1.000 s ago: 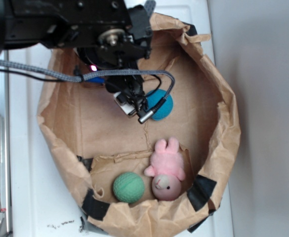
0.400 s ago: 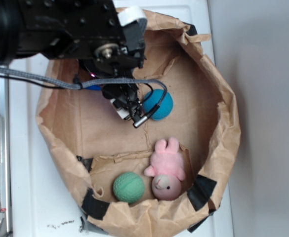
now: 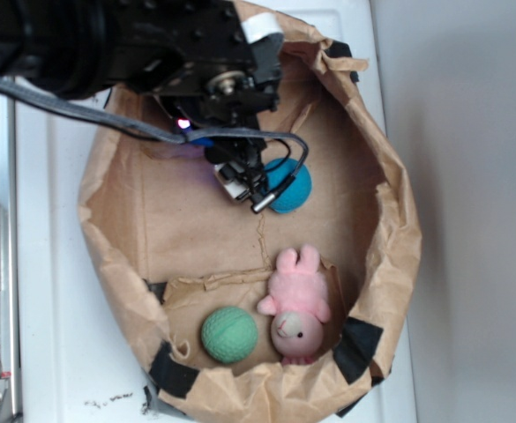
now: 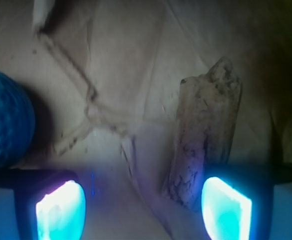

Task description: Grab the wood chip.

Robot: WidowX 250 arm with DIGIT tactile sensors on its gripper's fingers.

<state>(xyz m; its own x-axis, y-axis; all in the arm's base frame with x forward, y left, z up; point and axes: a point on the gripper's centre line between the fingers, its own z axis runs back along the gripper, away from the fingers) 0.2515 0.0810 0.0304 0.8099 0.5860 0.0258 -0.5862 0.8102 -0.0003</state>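
Wrist view, nearest me: my gripper [image 4: 143, 210] stands open, pads [image 4: 61, 210] glowing cyan. Just beyond the right pad lies the wood chip [image 4: 205, 132] on the brown paper [image 4: 131, 65]; blue ball [image 4: 6, 125] far left. I see no writing.

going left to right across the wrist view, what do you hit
blue ball at the left edge → creased seam of the brown paper floor → wood chip, lying near upright right of centre. The two glowing finger pads sit along the bottom, one at each side, jaws apart.
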